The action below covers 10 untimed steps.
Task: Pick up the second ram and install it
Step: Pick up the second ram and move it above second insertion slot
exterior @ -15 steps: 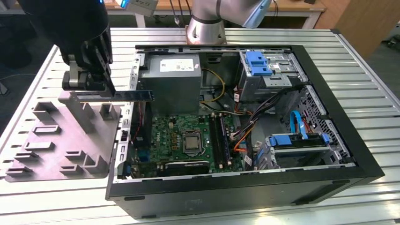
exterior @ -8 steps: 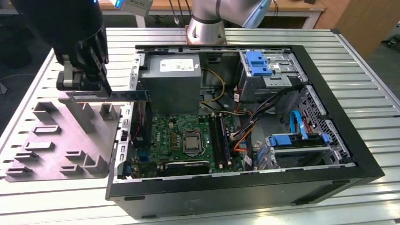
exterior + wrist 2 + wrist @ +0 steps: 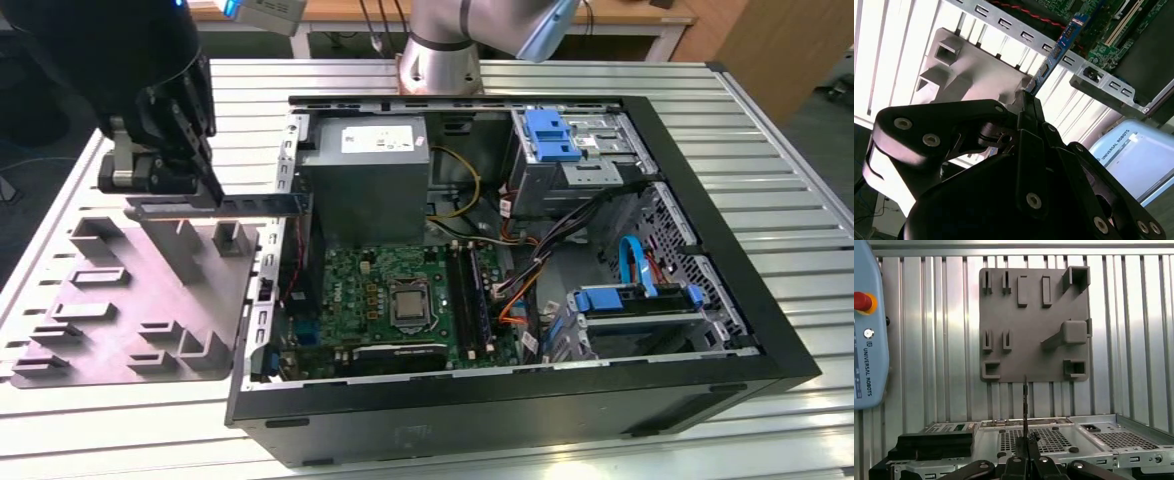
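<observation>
The arm bends low over the gray holder plate, beside the open computer case containing the motherboard. Its gripper pinches the second ram tightly, level above the plate.

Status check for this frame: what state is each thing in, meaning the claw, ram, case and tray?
Claw: shut on the ram.
Ram: held in the air over the tray, by the case's rim, not in a slot.
Case: lying on its side, panel off, motherboard exposed.
Tray: flat on the table beside the case.
</observation>
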### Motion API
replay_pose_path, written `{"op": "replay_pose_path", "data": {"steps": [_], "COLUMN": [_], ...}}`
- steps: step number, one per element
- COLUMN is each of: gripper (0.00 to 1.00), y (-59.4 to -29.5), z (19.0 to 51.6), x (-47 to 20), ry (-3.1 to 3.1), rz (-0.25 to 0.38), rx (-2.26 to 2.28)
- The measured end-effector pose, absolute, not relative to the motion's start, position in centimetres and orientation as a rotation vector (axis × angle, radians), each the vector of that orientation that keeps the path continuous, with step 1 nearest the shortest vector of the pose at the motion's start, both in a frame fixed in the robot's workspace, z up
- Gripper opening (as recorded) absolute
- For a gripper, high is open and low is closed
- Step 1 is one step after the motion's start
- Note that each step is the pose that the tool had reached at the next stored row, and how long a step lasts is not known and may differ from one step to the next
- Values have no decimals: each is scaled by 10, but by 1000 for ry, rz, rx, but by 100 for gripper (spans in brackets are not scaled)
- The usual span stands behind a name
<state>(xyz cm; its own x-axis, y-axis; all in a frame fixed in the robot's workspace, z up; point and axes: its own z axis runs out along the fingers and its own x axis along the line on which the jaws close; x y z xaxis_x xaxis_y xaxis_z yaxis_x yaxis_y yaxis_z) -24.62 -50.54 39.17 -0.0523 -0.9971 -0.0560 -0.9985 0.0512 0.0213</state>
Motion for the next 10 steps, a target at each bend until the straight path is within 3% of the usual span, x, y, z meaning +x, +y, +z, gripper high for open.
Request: {"op": "replay_pose_path", "data": {"steps": [10], "gripper": [12], "y": [-505], "z": [392], "x": [-259], "ry": [2258], "rz": [84], "rx": [-2144]}}
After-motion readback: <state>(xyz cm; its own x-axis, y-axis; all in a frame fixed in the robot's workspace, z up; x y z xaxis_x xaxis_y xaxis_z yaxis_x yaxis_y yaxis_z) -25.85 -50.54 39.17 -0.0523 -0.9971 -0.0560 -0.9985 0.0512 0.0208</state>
